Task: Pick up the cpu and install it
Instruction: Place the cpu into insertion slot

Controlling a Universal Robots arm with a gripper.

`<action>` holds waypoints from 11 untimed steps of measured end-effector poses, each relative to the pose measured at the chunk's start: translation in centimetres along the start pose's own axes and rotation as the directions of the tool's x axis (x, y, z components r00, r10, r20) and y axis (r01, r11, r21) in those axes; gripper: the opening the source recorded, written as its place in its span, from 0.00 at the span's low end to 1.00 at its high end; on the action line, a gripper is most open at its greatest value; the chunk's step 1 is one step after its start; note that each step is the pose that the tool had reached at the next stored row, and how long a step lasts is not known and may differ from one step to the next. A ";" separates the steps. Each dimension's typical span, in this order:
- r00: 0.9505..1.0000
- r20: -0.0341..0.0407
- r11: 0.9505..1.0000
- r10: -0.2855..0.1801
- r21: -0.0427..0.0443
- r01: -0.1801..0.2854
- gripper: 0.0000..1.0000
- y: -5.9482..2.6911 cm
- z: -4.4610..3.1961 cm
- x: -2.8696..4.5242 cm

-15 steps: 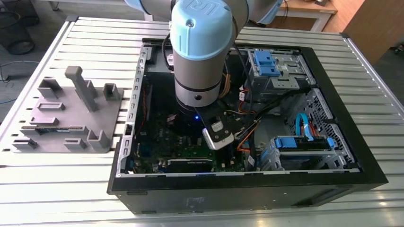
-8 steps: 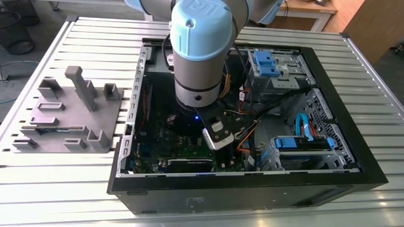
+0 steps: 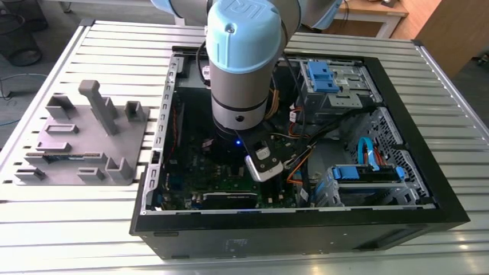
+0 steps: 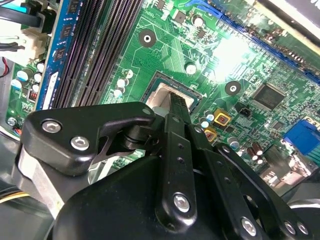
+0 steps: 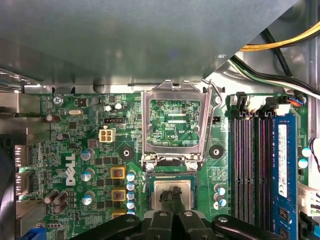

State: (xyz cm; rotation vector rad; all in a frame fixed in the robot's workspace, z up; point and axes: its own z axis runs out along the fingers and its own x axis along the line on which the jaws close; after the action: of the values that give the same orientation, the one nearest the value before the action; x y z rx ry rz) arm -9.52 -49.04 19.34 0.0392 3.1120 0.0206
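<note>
Exterior view, arm: the arm [image 3: 240,63] drops from the top centre of the frame into the open computer case [image 3: 382,217], over the green motherboard [image 3: 221,177].
Exterior view, surroundings: the case lies on the slatted metal surface [image 3: 77,229]. A grey tray [image 3: 80,143] sits well apart, at the exterior view's left.
Second wrist view, cpu: the cpu [image 4: 161,96] lies flat in its socket [image 4: 192,95], its pale metal top catching the light.
Second wrist view, tool: the tool [image 4: 175,100] points at the cpu's top, its tip on the lid or just above it. Which of the two, I cannot tell.
First wrist view, tool state: the fingers [image 5: 167,200] are clenched close together with nothing between them. The cpu [image 5: 161,192] is wider than the pair, so it is not grasped.
First wrist view, socket frame: the socket frame [image 5: 175,125] is folded open just beside the cpu, with the memory slots [image 5: 245,160] to one side.
Handling, judged: light, stiff and thin, with a smooth lid and a delicate underside. Take it by two opposite edges, level, without forcing.
</note>
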 end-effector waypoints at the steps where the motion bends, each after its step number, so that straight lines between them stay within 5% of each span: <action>1: 1.000 0.000 1.000 0.000 -0.001 0.000 0.11 0.02 -0.13 -0.01; 11: 1.000 -0.001 1.000 0.000 0.001 0.000 0.11 0.01 -2.37 -0.06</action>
State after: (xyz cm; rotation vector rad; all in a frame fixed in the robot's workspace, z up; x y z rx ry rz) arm -9.52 -49.06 21.72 0.0392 3.1128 0.0183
